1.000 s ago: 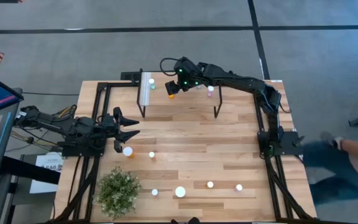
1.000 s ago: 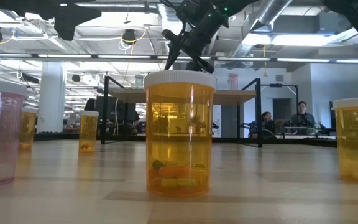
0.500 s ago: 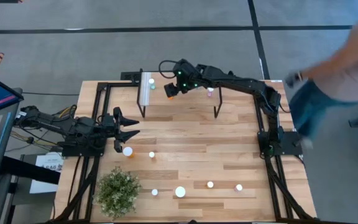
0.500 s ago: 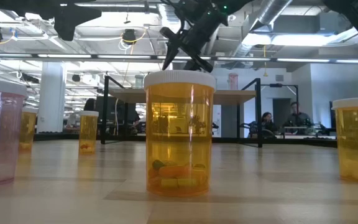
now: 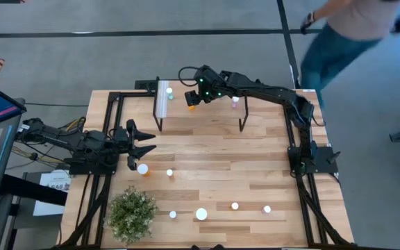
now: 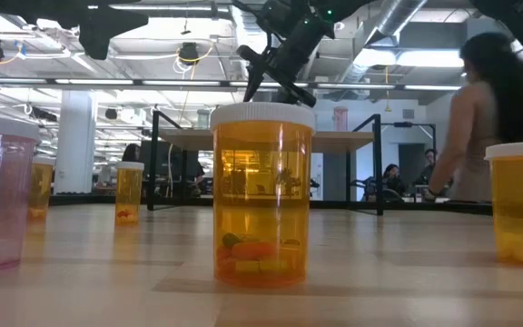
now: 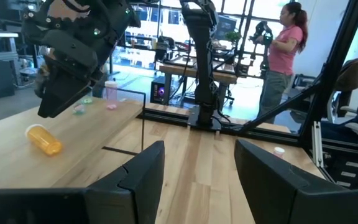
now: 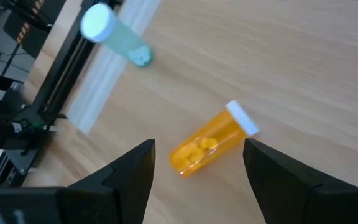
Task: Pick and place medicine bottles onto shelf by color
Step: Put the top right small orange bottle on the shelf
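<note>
Six bottles (image 5: 201, 214) on the table, four on the one shelf (image 5: 207, 114).

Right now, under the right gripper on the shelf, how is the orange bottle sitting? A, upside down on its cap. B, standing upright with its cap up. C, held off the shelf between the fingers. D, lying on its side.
D: in the right wrist view the orange bottle lies on its side on the shelf, its white cap pointing sideways, below the open right gripper, which is not touching it.
</note>
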Action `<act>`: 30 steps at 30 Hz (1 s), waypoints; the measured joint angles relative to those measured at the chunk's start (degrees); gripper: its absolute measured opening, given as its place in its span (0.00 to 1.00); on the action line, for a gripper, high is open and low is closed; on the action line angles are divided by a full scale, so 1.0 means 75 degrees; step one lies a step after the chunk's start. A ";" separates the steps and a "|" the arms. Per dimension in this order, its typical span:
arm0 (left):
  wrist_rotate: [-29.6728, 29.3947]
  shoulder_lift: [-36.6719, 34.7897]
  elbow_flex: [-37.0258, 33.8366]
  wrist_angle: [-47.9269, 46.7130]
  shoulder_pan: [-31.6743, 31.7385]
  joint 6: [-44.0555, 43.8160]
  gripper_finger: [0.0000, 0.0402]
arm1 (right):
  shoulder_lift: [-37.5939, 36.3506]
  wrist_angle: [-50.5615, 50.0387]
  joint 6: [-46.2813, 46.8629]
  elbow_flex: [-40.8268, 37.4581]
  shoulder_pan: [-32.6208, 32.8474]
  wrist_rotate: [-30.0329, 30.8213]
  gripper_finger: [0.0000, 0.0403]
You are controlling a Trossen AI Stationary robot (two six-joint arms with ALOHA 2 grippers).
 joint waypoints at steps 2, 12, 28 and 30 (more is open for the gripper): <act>-0.0009 -0.0002 0.0000 0.0001 0.0001 0.0000 0.46 | 0.0000 -0.0017 0.0014 0.0000 -0.0005 0.0015 0.66; -0.0046 -0.0003 0.0000 -0.0001 -0.0002 0.0003 0.46 | 0.0291 -0.0278 0.0175 -0.0014 -0.0156 0.0006 0.66; -0.0046 -0.0003 0.0000 -0.0042 -0.0002 0.0015 0.46 | 0.0638 -0.0011 -0.0467 0.0015 -0.0199 -0.0265 0.66; -0.0049 -0.0003 0.0000 -0.0039 0.0001 0.0020 0.46 | 0.0651 -0.0198 -0.0826 0.0120 -0.0180 -0.0279 0.66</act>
